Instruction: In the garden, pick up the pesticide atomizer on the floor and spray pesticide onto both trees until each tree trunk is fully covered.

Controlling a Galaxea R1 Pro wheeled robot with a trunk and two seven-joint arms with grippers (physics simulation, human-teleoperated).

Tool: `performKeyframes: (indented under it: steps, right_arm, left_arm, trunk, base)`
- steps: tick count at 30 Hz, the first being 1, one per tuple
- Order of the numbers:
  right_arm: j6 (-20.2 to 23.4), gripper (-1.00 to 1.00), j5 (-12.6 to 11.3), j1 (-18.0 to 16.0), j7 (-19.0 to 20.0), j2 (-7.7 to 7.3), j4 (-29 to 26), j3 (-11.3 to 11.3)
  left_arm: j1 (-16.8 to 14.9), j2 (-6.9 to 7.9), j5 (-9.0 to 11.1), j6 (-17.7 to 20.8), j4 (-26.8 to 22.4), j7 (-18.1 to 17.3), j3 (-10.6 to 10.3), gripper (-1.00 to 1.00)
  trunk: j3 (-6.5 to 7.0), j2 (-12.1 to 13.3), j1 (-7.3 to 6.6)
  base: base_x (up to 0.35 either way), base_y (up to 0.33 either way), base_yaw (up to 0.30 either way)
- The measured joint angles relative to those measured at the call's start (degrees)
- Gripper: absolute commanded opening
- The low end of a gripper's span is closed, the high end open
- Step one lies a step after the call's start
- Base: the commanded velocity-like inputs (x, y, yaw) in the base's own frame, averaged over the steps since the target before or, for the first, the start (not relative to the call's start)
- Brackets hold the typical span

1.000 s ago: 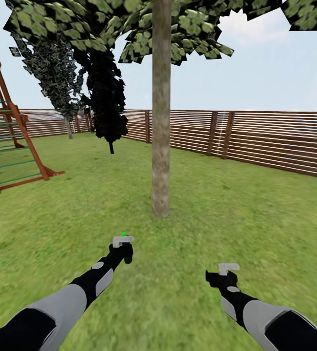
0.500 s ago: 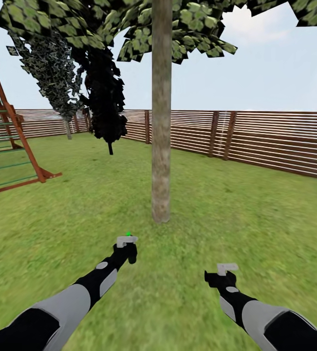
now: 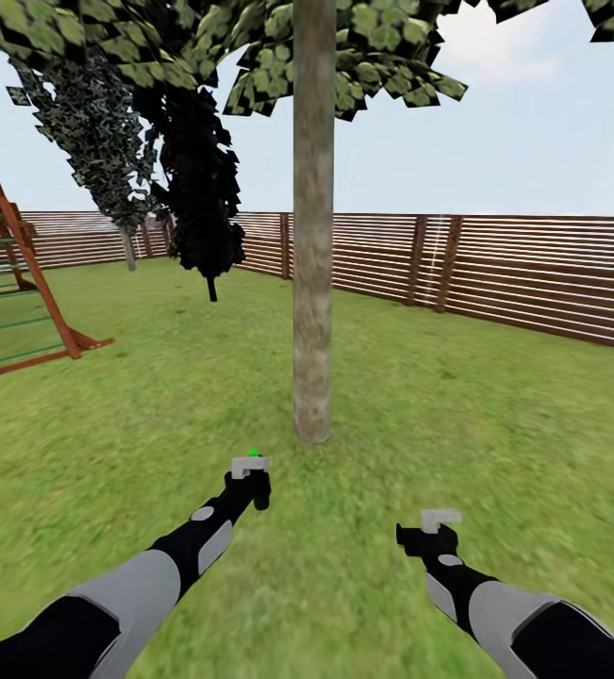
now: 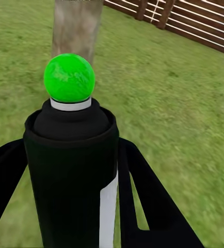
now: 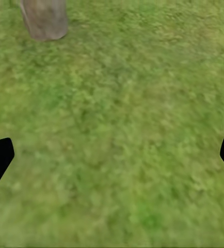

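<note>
Atomizer (image 4: pixel 70 170) body matt black, cap glossy green; tree trunk (image 3: pixel 312 283) rough mottled bark; fence (image 3: pixel 495 273) slatted wood.

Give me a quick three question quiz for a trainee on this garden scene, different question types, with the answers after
1. True or false: the left gripper holds the pesticide atomizer.
2. The dot topping the atomizer is: A red, B green, C blue?
3. Fill in: the right gripper looks down on ____ with its fingers apart.

Key: 1 true. 2 B. 3 grass; the tree trunk stands ahead, with no white specks visible on it.
</note>
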Motion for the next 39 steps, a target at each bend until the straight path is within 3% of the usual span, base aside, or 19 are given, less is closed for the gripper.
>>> performKeyframes:
  steps: [11, 14, 17, 22, 26, 31, 39]
  right_arm:
    - [0.1, 1.00, 0.0, 0.7, -0.1, -0.40, 0.0, -0.1]
    - [0.3, 1.00, 0.2, 4.9, -0.2, -0.77, 0.0, 0.0]
    - [0.3, 1.00, 1.7, 6.6, -0.3, -0.96, 0.0, 0.1]
    - [0.4, 1.00, 4.0, 8.9, -0.3, -1.65, 0.0, 0.4]
    - [0.4, 1.00, 4.1, 9.1, -0.4, -1.71, 0.0, 0.5]
    - [0.4, 1.00, 4.1, 9.3, -0.4, -1.72, 0.0, 0.5]
    - [0.4, 1.00, 4.2, 9.5, -0.3, -1.72, 0.0, 0.5]
  left_arm:
    - [0.0, -0.59, -0.3, 0.0, -0.2, 0.0, -0.1, -1.00]
    - [0.0, -2.08, -3.4, 0.1, -0.2, 0.0, -0.2, -1.00]
    - [0.0, -2.78, -4.5, 0.2, -0.7, 0.0, -0.3, -1.00]
    - [0.0, -3.11, -4.8, 0.4, -2.3, 0.0, -0.3, -1.00]
    - [0.0, -3.31, -4.8, 0.6, -2.4, -0.1, -0.5, -1.00]
    - [0.0, -4.60, -4.9, 0.6, -2.4, -0.8, -0.5, -1.00]
    - [0.0, -4.69, -4.8, 0.3, -2.3, -3.2, 0.2, -1.00]
  trunk:
    - [0.00, 0.0, 0.00]
    - [-0.01, 0.0, 0.00]
    - [0.00, 0.0, 0.00]
    - [0.00, 0.0, 0.00]
    - [0.00, 0.0, 0.00]
    - [0.00, 0.0, 0.00]
    - [0.00, 0.0, 0.00]
  base:
    - [0.350, 0.000, 0.000]
    - [0.350, 0.000, 0.000]
    - [0.350, 0.000, 0.000]
    - [0.350, 0.000, 0.000]
    - [0.350, 0.000, 0.000]
    - [0.350, 0.000, 0.000]
    - [0.235, 0.000, 0.000]
